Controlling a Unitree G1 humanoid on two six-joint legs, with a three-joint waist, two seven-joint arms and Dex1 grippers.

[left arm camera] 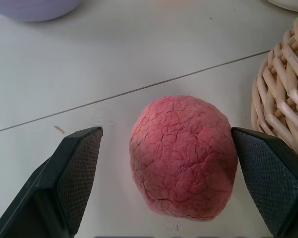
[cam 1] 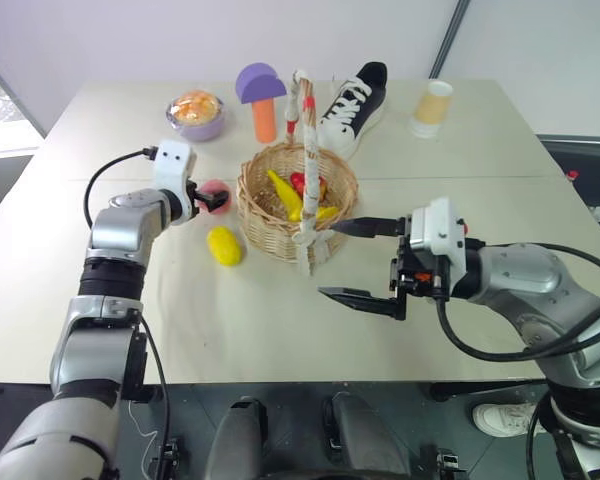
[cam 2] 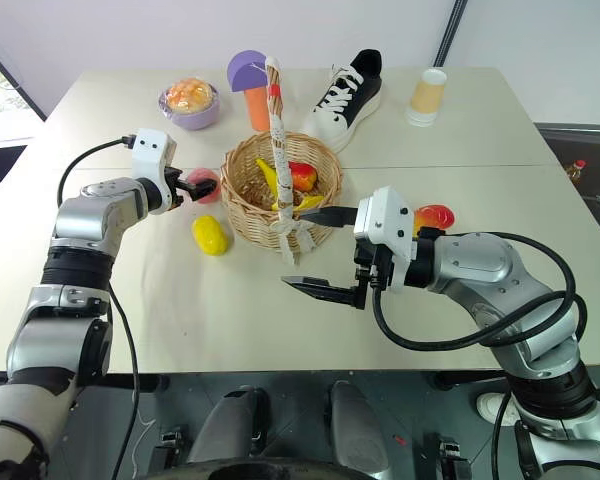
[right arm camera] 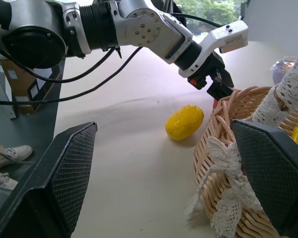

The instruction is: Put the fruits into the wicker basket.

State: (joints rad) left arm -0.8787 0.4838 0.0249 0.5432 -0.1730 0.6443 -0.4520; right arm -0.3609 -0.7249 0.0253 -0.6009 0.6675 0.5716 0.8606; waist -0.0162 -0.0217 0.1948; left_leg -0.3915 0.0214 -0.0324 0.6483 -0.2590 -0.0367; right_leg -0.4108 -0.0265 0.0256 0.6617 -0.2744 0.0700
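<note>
A round pink peach point(left arm camera: 184, 158) lies on the table just left of the wicker basket point(cam 1: 270, 235). My left gripper point(cam 1: 218, 198) is open, one finger on each side of the peach. A bumpy yellow lemon point(cam 1: 224, 245) rests on the table in front of the peach, beside the basket. Inside the basket lie a yellow-and-red mango point(cam 2: 302, 175) and a long yellow piece. The basket's tall handle point(cam 1: 302, 130) is wrapped in white cloth. My right gripper point(cam 1: 328, 260) hangs open and empty at the basket's front right, fingers pointing left.
At the back stand a lilac bowl point(cam 1: 196, 115) with an orange bun, a purple-capped mushroom toy point(cam 1: 262, 95), a black-and-white shoe point(cam 1: 355, 100) and a paper cup point(cam 1: 432, 107). A red-orange round thing point(cam 2: 435, 216) lies behind my right forearm.
</note>
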